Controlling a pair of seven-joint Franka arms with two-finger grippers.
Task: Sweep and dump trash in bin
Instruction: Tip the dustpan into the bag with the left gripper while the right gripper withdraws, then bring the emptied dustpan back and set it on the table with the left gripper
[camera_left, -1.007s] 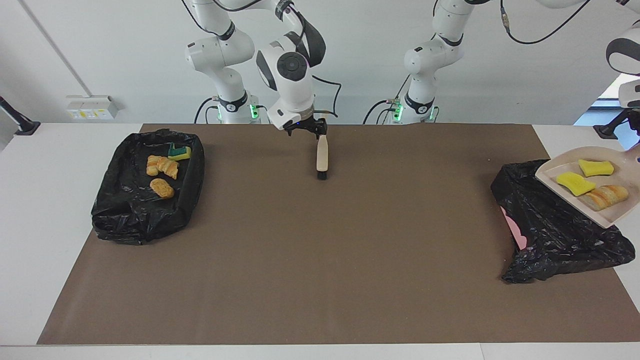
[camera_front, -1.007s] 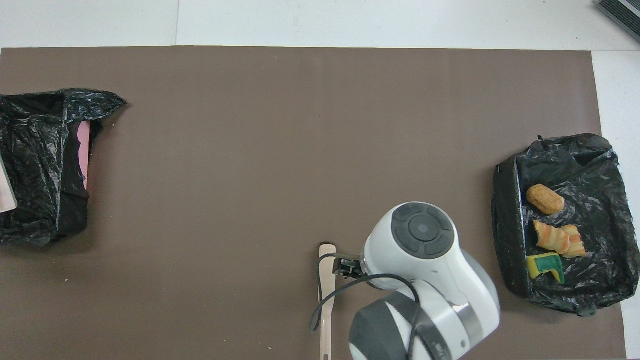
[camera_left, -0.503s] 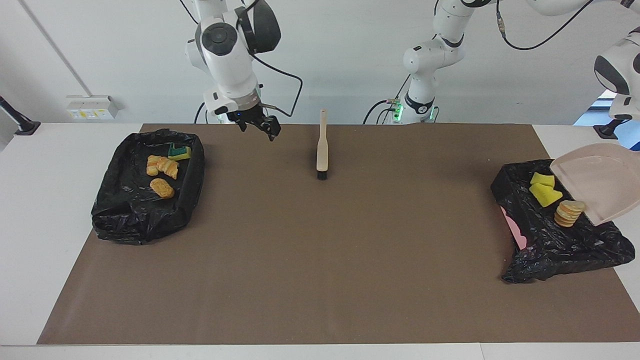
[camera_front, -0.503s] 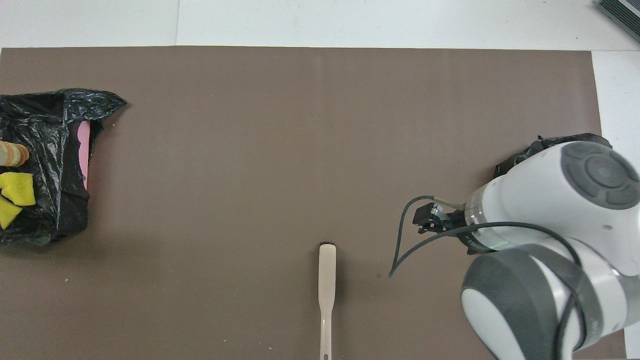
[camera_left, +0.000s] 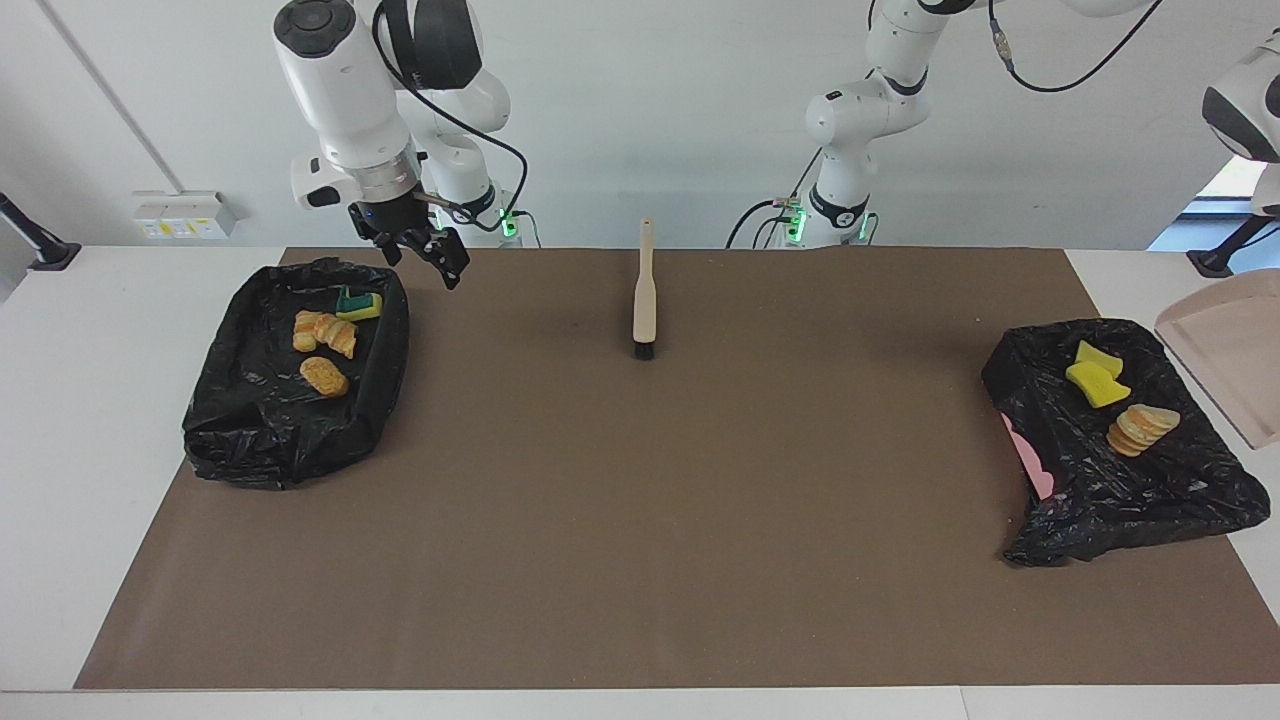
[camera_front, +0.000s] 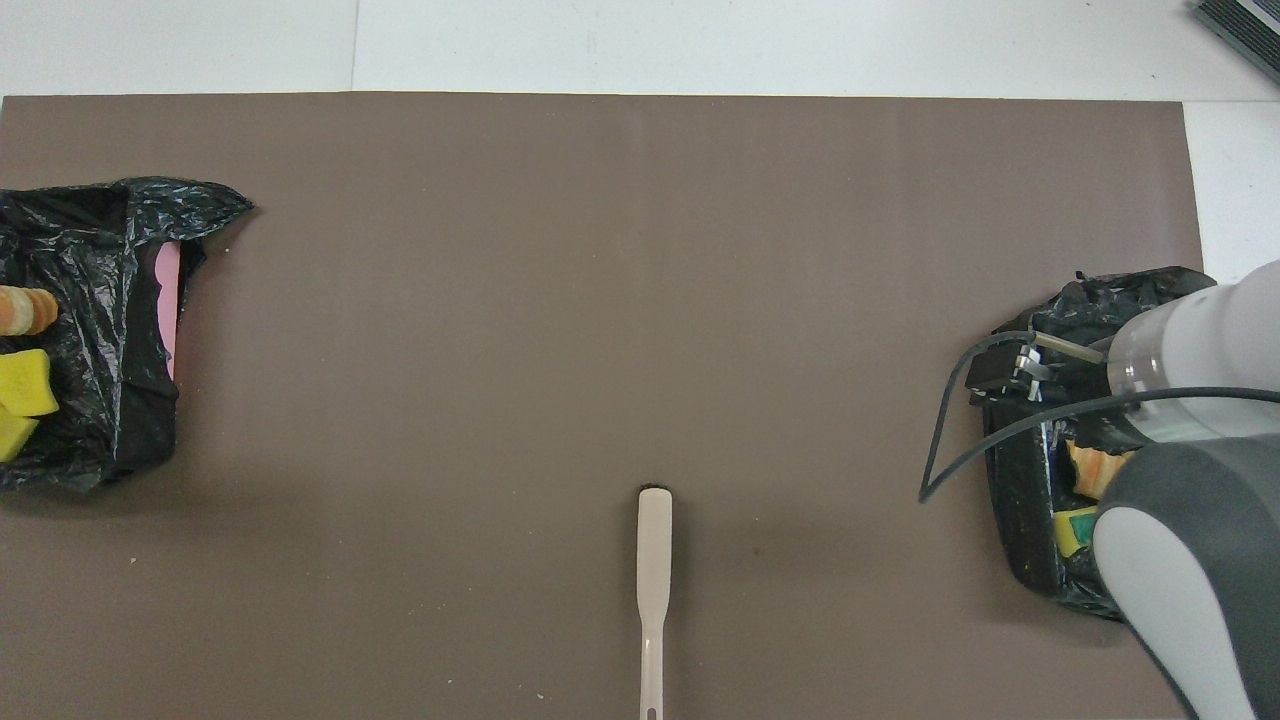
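Two yellow sponge pieces (camera_left: 1097, 375) and a striped pastry lump (camera_left: 1140, 430) of the trash lie in the black-lined bin (camera_left: 1100, 500) at the left arm's end; the overhead view also shows a sponge (camera_front: 25, 385) and the pastry (camera_front: 25, 310) there. The beige dustpan (camera_left: 1225, 370) hangs tilted and bare above that bin's outer edge. The left gripper holding it is out of view. My right gripper (camera_left: 425, 262) is open and holds nothing. It hovers over the rim of the second black-lined bin (camera_left: 250, 440), which holds pastry lumps (camera_left: 325, 335) and a green-backed sponge (camera_left: 358, 303).
The beige brush (camera_left: 645, 300) lies on the brown mat (camera_left: 640, 520) near the robots, bristles pointing away from them. A pink patch (camera_left: 1040, 470) shows under the bag of the bin at the left arm's end.
My right gripper moved away from the brush and swung over to the bin at its end. The dustpan tipped, its sponges and pastry slid into the other bin, and it drew back.
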